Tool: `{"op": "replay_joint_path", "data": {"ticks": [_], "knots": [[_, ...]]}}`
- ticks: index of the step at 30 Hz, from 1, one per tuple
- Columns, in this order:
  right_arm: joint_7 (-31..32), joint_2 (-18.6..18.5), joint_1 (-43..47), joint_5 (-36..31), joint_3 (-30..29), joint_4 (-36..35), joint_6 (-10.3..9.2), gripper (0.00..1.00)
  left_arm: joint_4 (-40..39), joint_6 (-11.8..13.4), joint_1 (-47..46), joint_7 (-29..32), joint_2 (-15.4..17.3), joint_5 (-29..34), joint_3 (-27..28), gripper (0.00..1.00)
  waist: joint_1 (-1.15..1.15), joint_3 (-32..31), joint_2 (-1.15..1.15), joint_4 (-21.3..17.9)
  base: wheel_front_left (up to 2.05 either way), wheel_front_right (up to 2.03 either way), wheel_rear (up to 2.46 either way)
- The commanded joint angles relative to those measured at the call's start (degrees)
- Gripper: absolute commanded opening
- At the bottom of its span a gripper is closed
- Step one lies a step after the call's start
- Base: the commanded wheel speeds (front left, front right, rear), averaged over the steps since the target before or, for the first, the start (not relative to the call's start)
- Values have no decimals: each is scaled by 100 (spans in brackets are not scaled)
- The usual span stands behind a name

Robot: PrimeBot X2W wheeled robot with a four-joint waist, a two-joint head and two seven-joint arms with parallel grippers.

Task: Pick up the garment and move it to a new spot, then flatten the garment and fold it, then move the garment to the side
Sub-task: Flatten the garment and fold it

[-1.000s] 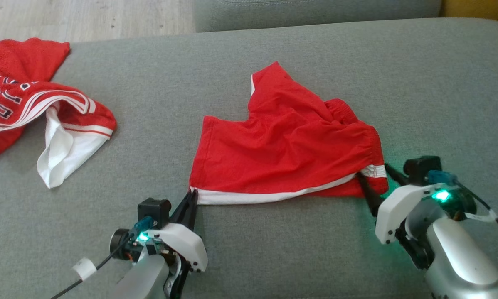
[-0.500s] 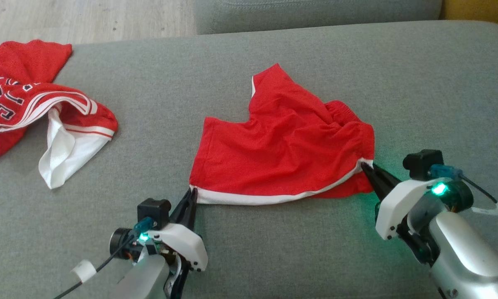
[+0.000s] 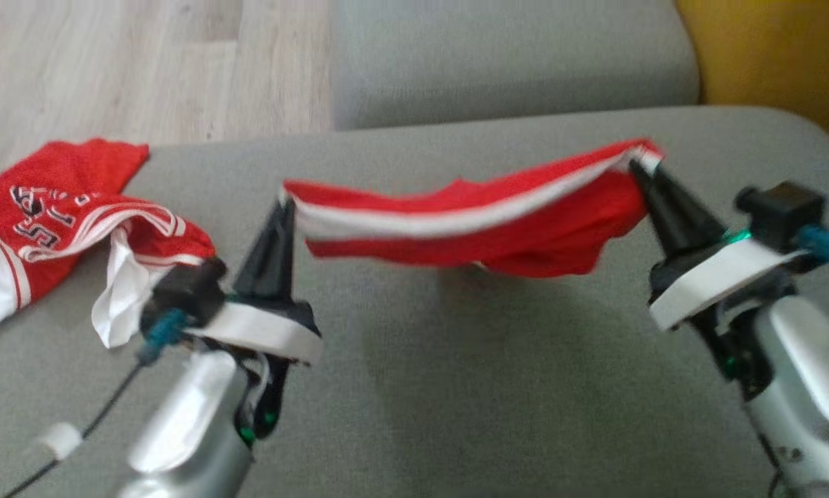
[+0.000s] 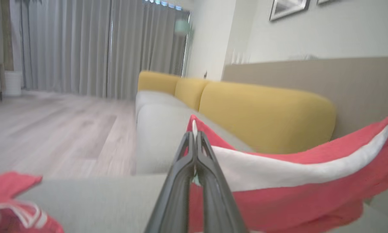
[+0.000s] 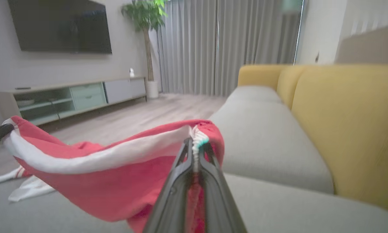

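The red shorts (image 3: 470, 221) hang in the air across the middle of the head view. They are stretched by their white-banded edge (image 3: 456, 220) between the two grippers and sag a little in between. Loose red cloth droops below the band, its lowest fold close over the seat, with a soft shadow on the cushion beneath.

The left gripper (image 3: 286, 204), left of centre, has its dark fingers pressed together on the band's left corner. The right gripper (image 3: 641, 167), at the upper right, is pinched tight on the opposite corner, where the cloth is gathered. It sits higher in the frame, so the band slopes up to the right. In each wrist view the fingers meet with a sliver of white cloth between the tips.

In front of the shorts, the grey seat cushion (image 3: 456, 401) offers open room across the centre and bottom of the frame. Its far edge runs just behind the shorts, with a second grey cushion (image 3: 511, 62) beyond it at top centre.

At left, a red-and-white jersey (image 3: 61, 207) lies crumpled near the cushion's left edge, just beside the left gripper's wrist. Beyond it, at upper left, is pale wood floor (image 3: 144, 62). The yellow backrest (image 3: 767, 55) closes off the upper right corner, near the right gripper.
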Motion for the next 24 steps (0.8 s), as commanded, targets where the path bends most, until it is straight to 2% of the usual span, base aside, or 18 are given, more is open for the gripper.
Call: {"op": "replay_joint_path", "data": {"ticks": [1,3,11,15,19,24], "knots": [[-21,-145,-29,-89,-170,-548,42,0,-659,97,-214,-24,283,18,331,0,1,-230,0,-29,0,0,0],[22,-164,25,-137,-283,-784,42,0,-963,136,-212,46,374,8,381,0,1,-278,0,-37,0,0,0],[738,-92,527,-399,-1053,-2872,42,0,-3265,457,-417,990,1149,-18,753,0,1,-470,0,-153,0,0,0],[1224,-87,609,-488,-1140,-3581,42,0,-3853,545,-644,1501,1377,-100,865,0,1,-391,0,-216,0,0,0],[1521,14,496,-368,-1021,-3591,42,0,-3753,547,-870,1852,1439,-196,853,0,1,-156,0,-241,0,0,0],[1508,155,-212,-172,-660,-2834,42,0,-2956,402,-1418,1959,1444,-237,879,0,1,342,0,-306,0,0,0]]}}
